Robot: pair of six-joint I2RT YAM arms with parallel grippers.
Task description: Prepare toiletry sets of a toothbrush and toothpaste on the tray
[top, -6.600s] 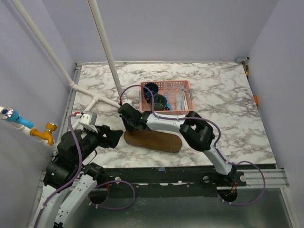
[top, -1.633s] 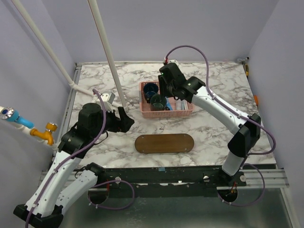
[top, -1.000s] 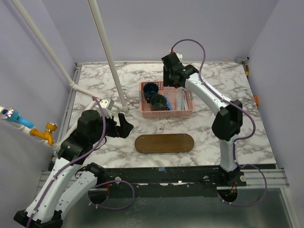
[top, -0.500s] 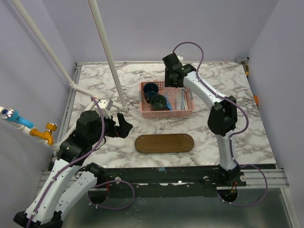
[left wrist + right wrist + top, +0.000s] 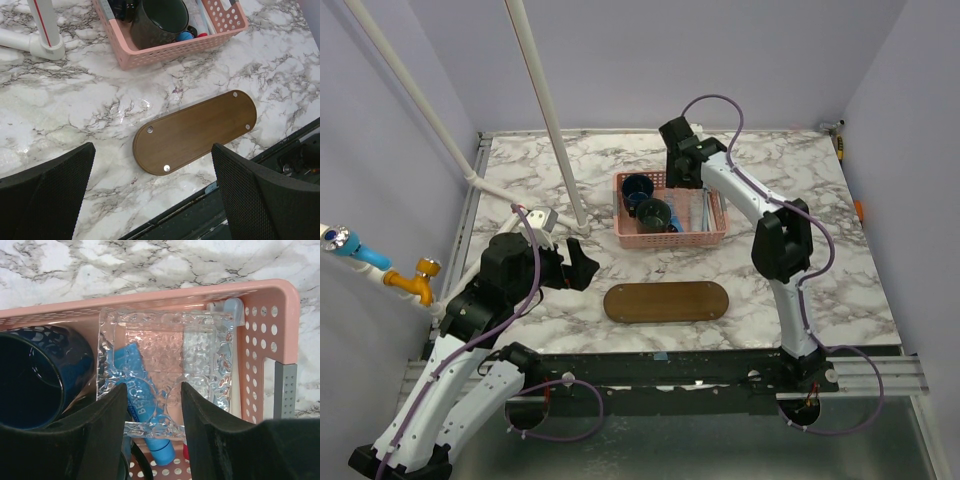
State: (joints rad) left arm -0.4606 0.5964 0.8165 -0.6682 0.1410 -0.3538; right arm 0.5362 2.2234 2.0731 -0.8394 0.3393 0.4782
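Step in hand looks like fetching the first item, nothing on the tray yet; left gripper (image 5: pixel 578 266) spread wide and empty, arm bent, tilted down with the tray (image 5: pixel 197 130) below between its fingers; right arm stretched far out, right gripper (image 5: pixel 152 390) facing down over the basket (image 5: pixel 260 295), parted, holding nothing; toothpaste (image 5: pixel 137 405) under a clear rippled dish directly beneath it, toothbrush (image 5: pixel 231 350) just outside one finger, cup (image 5: pixel 35 375) outside the other; next probably descend and pinch the tube.
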